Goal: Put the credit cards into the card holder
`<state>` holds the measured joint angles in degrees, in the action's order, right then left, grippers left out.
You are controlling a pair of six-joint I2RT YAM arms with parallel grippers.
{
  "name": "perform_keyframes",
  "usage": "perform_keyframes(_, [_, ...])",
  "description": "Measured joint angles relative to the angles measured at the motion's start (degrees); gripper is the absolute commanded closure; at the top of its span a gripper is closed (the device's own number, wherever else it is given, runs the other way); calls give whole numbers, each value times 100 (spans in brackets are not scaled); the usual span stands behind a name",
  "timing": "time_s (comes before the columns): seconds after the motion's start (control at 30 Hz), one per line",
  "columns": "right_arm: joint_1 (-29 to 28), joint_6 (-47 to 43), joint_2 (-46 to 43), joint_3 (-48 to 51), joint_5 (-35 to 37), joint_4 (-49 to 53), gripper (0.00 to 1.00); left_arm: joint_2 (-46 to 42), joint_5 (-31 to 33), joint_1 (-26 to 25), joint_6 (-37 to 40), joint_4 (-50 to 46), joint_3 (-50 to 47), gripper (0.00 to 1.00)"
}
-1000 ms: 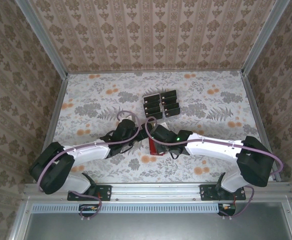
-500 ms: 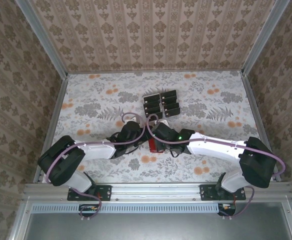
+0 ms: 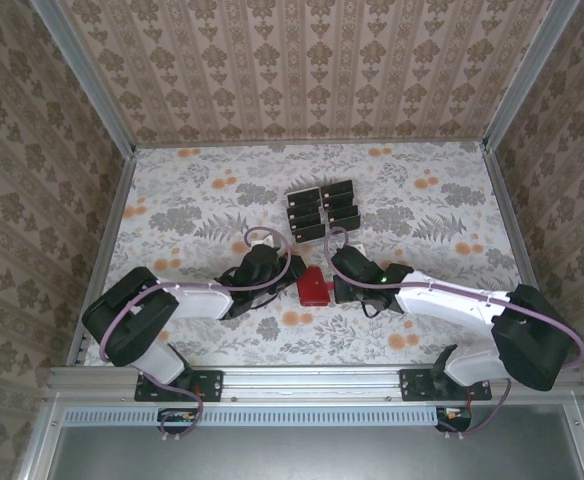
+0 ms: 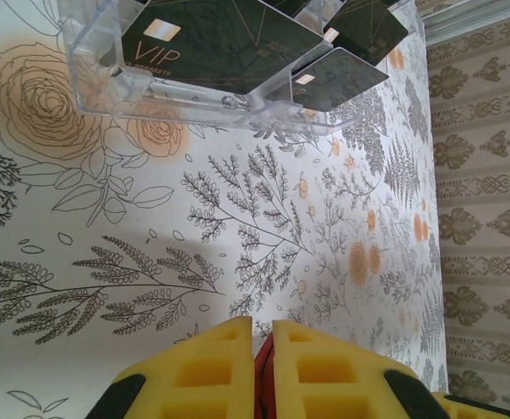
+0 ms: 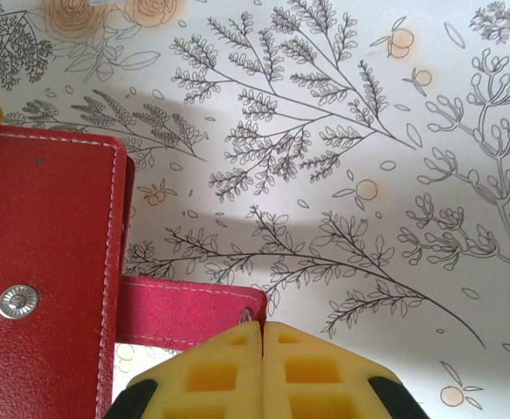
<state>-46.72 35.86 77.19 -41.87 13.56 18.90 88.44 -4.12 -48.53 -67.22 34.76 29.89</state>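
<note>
Red item: card holder [image 3: 312, 287], folded, held up above the floral tabletop [image 3: 192, 200] between the two arms, nearer the arm bases than the tray.
Left fingers [image 4: 207, 367]: yellow pads pressed together with a thin red sliver caught between them, so they are pinching one edge of the card holder.
Right fingers [image 5: 216, 371]: pressed together at the tip of the snap tab [image 5: 181, 310], which stretches sideways from the red cover; they appear to pinch that tip.
Snap stud [image 5: 17, 301]: bare on the cover, so the tab is unfastened.
Reason for the hold: judged a two-sided grip, with one side anchoring the body while the other draws the tab, so the fold can be opened and the pockets reached.
Credit cards [image 3: 322, 210]: black with pale marks, held in the clear tray [image 4: 150, 92] beyond the card holder, well apart from both sets of fingers; none loaded yet.
Position relative to fingers: the card holder sits directly between the two sets of fingertips and is touched on both sides.
Outstanding: opening the fold, then card pickup.
</note>
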Motion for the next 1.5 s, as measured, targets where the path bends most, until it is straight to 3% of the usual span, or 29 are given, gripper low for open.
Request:
perform_keyframes(0.03, [0, 17, -7, 9, -35, -17, 100, 4, -24, 7, 15, 2, 0, 99])
perform_keyframes(0.13, [0, 48, -11, 11, -162, -133, 100, 83, -98, 63, 94, -2, 0, 63])
perform_keyframes(0.2, [4, 63, -11, 15, -254, -210, 100, 136, -153, 114, 157, -59, 0, 45])
perform_keyframes(0.3, [9, 83, -11, 15, -424, -278, 100, 138, -236, 256, 282, -258, 0, 35])
perform_keyframes(0.4, [9, 83, -22, 13, -597, -328, 100, 35, -302, 511, 452, -608, 0, 32])
perform_keyframes(0.67, [9, 129, -278, -192, -1025, -337, 100, -697, -398, 758, 1246, -1996, 313, 29])
perform_keyframes(1.0, [-2, 192, -431, -494, -1237, -374, 100, -723, -509, 509, 1565, -2424, 516, 27])
perform_keyframes(1.5, [-2, 210, -461, -420, -1209, -378, 100, -503, -505, 426, 1606, -2411, 527, 53])
